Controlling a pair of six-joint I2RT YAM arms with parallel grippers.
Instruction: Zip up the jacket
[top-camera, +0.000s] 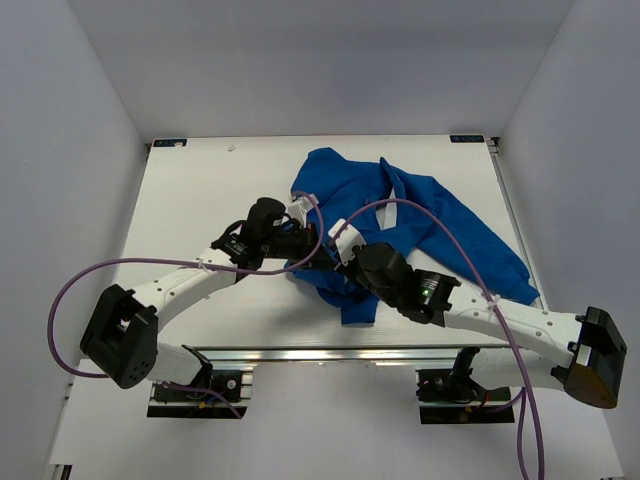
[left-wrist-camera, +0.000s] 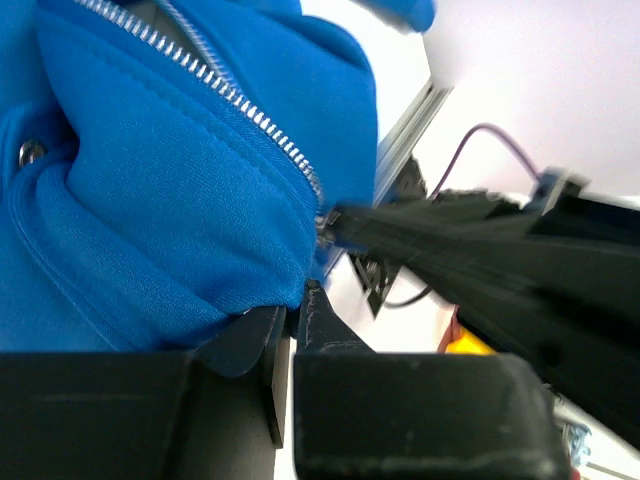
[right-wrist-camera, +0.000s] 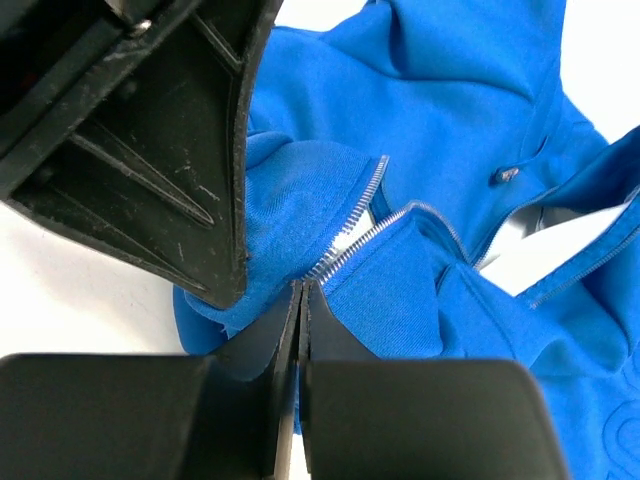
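Pinching the spot where the two silver zipper (right-wrist-camera: 352, 238) rows meet, the right end effector (right-wrist-camera: 302, 295) is fully closed. Just beside it, the left end effector (left-wrist-camera: 295, 312) grips a blue fold. The jacket (top-camera: 345, 185), royal-blue fleece, lies crumpled on the right half of the surface (top-camera: 200, 190), its length running diagonally from the far edge toward the right edge.

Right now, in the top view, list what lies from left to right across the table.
Left arm's base → left arm's wrist → jacket → right arm's base. Whatever sits over the jacket is left out.
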